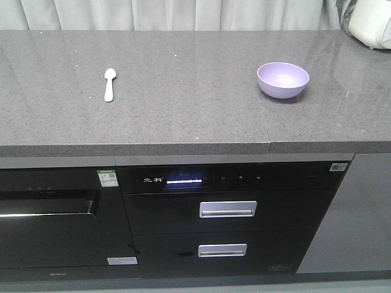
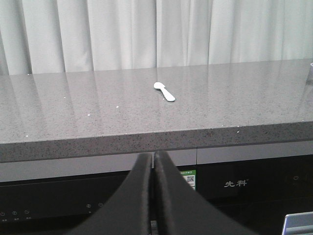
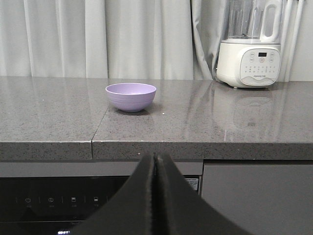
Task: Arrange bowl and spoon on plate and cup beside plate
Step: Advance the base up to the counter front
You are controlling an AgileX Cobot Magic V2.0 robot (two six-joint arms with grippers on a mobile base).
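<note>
With jaws pressed together on the left gripper (image 2: 153, 155) and right gripper (image 3: 155, 156), you should pinch the bowl (image 1: 283, 80), likely light and stiff, by its rim.

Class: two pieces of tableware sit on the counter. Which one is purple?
The bowl: round, lavender, open side up. The spoon, lying further left, is pale whitish.

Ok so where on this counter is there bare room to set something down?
The widest bare patch of the counter lies between the spoon and the bowl. Left of the spoon is also bare. Tightest is the far right corner, where the white appliance stands behind the bowl.
</note>
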